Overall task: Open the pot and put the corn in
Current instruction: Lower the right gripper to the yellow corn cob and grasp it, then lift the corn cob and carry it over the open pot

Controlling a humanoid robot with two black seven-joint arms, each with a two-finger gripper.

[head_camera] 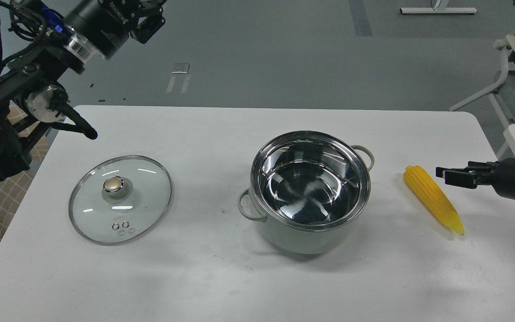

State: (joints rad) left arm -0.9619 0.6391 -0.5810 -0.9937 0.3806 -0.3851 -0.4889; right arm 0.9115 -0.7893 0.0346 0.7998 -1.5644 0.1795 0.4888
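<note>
The pot [310, 192] stands open on the white table, right of the middle; its shiny steel inside is empty. The corn [433, 199] lies on the table to the right of the pot, pointed end toward me. My right gripper [446, 175] comes in low from the right, its tip just right of the corn's thick end and holding nothing. It is seen side-on, so whether its fingers are open cannot be told. My left gripper [148, 15] is raised high at the top left, far from the table, partly cut off by the view's edge, and empty.
The glass lid [120, 199] with a gold knob lies flat on the table's left side, apart from the pot. The table [221, 277] has its right edge close behind the corn. A chair base [503, 67] stands on the floor at the far right.
</note>
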